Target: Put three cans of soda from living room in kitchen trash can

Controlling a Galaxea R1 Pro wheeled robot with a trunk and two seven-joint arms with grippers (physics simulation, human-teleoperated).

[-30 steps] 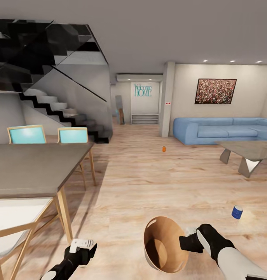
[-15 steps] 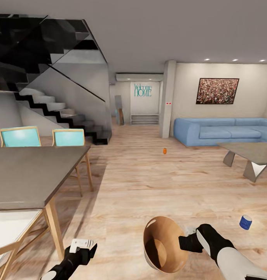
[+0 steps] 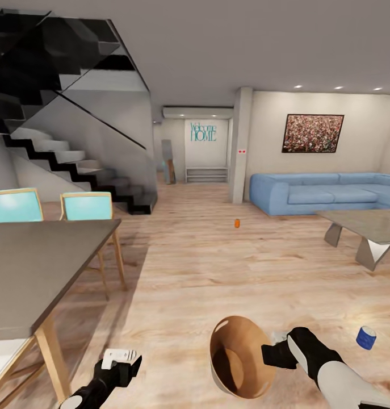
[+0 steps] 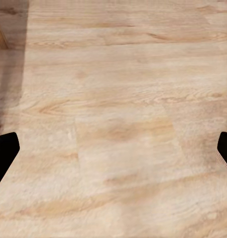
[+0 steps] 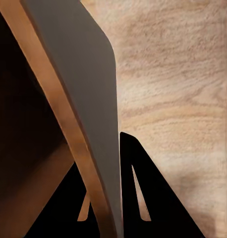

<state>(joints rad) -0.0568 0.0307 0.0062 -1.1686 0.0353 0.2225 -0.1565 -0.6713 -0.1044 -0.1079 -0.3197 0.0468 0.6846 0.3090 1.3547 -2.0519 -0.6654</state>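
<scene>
R tool (image 3: 269,353) pinches the rim of the tilted trash can (image 3: 238,359), L tool (image 3: 122,356) spread wide w/ nothing between fingers, above wood floor (image 3: 217,272).

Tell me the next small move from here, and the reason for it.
Probably roll the base forward and right toward the blue can, the nearest one on the floor. The right gripper already clamps the trash can by its rim, and the left gripper is open and empty, free to pick it up. The orange can lies much farther off.
</scene>
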